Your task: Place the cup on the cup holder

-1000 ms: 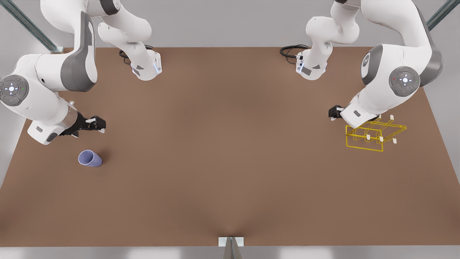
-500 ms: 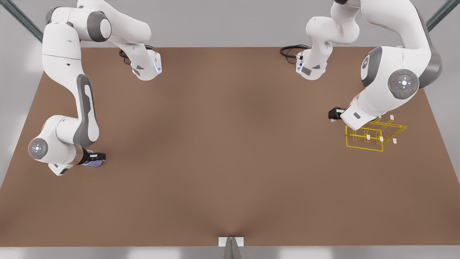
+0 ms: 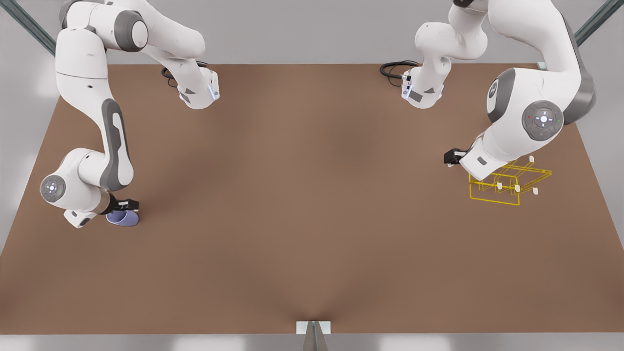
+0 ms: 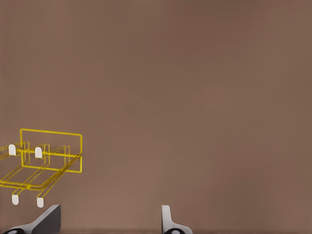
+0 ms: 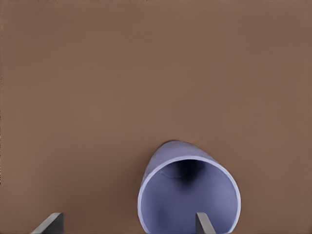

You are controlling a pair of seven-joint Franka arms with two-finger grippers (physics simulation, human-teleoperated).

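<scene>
1. The right gripper (image 3: pixel 127 204) is down at the lavender cup (image 3: pixel 122 218), at the front view's left, about eight o'clock from the middle of the brown table (image 3: pixel 312 204). In the right wrist view its two fingertips (image 5: pixel 204 223) stand spread apart, one over the cup's open mouth (image 5: pixel 189 194) and the other well off to the side, so one finger seems aimed inside the rim. Nothing is clasped yet.
2. The cup stands upright on the table, mouth towards the wrist camera.
3. The left gripper (image 3: pixel 453 157) waits at about three o'clock, just beside the yellow wire cup holder (image 3: pixel 507 183). In the left wrist view its fingertips (image 4: pixel 166 219) are parted with bare table between them, and the holder (image 4: pixel 44 158) with its white-tipped pegs sits off to one side.
4. I judge the step in hand to be the reach for the cup. Next the fingers need to pinch the wall, lift, and carry it across to a peg.
5. The front view gives the wide gap between cup and holder; the right wrist view gives the finger's place at the rim.
</scene>
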